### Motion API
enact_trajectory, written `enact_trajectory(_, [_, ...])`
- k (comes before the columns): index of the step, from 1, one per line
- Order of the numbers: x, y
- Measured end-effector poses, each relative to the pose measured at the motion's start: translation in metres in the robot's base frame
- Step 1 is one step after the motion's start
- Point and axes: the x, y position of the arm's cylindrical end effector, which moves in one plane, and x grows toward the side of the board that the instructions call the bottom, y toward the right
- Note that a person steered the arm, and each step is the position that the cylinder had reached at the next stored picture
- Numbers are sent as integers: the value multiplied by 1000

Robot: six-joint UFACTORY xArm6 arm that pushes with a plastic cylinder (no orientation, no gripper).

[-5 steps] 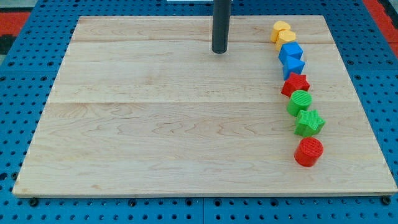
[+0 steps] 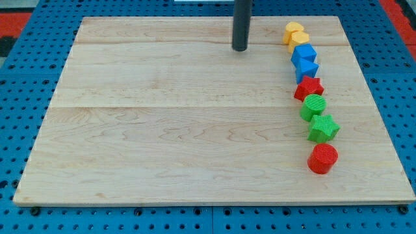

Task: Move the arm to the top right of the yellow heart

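Note:
Two yellow blocks sit touching at the view's top right: one [image 2: 293, 29] behind, one [image 2: 299, 38] in front; which is the heart I cannot tell for sure. My tip [image 2: 240, 49] rests on the wooden board [image 2: 162, 130], left of the yellow blocks and well apart from them. Below the yellow pair runs a column of blocks: a blue cube [image 2: 303, 54], a blue block [image 2: 307, 69], a red star [image 2: 309, 87], a green round block [image 2: 314, 106], a green star [image 2: 323, 127] and a red cylinder [image 2: 322, 158].
The board lies on a blue pegboard [image 2: 19, 97]. Its right edge runs close to the column of blocks.
My tip has moved a little to the right and slightly toward the view's top, closer to the yellow blocks. The blocks have not moved.

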Motion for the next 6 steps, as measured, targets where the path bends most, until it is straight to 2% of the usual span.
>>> enact_trajectory(1, [-34,24])
enact_trajectory(2, [-54,-23])
enact_trajectory(3, [-81,-5])
enact_trajectory(4, [-79,67])
enact_trajectory(5, [-53,170])
enact_trajectory(6, [36,150])
